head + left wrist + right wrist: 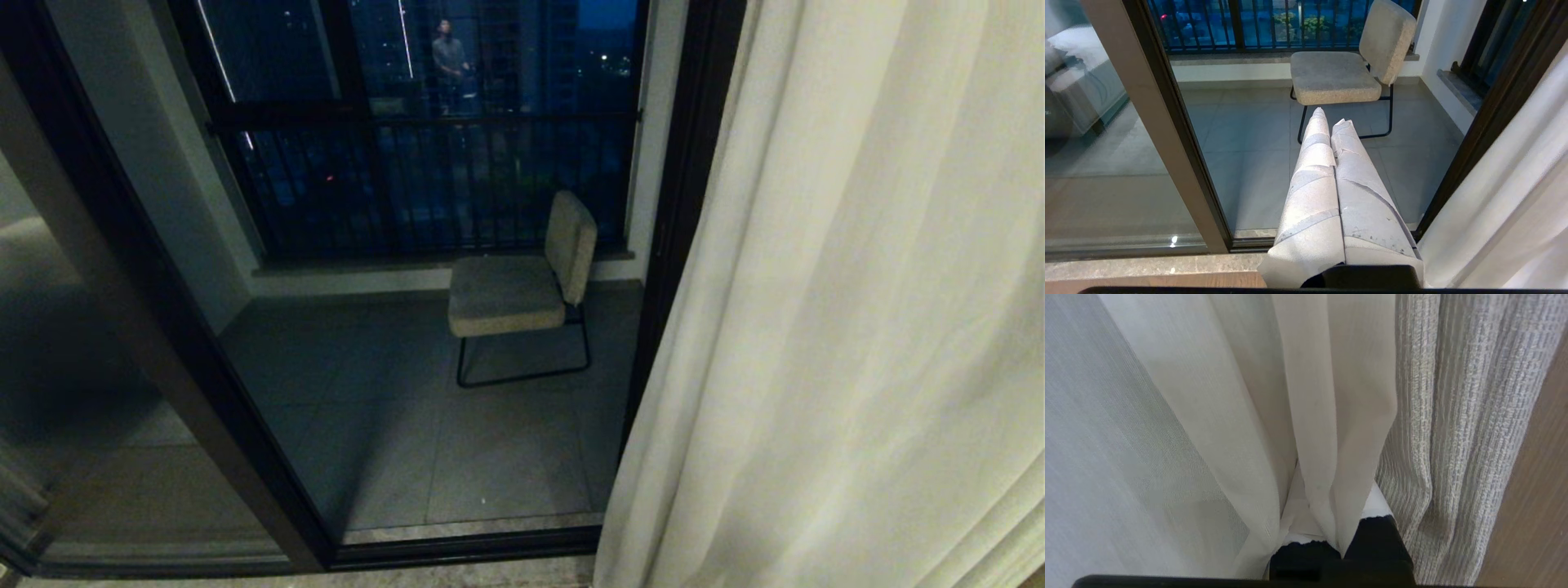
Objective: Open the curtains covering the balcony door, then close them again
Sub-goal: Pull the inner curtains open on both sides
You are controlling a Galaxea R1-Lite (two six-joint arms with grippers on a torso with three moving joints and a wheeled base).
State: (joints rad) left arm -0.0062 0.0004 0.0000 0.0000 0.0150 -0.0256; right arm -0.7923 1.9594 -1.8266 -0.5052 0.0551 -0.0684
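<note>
Clamping a fold of the curtains, the right gripper was seen; the left gripper was kept pressed together.

right claw buried in curtain folds; fingertips hidden, apparently pinching fabric.

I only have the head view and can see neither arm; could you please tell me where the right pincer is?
Observer: The right pincer is shut on a fold of the cream curtain.
Operator: Is anything else beside it?
Observer: Yes, a grey ribbed curtain hangs right next to that fold.
Operator: And the left pincer?
Observer: The left pincer is shut and empty, pointing towards the chair on the balcony.
</note>
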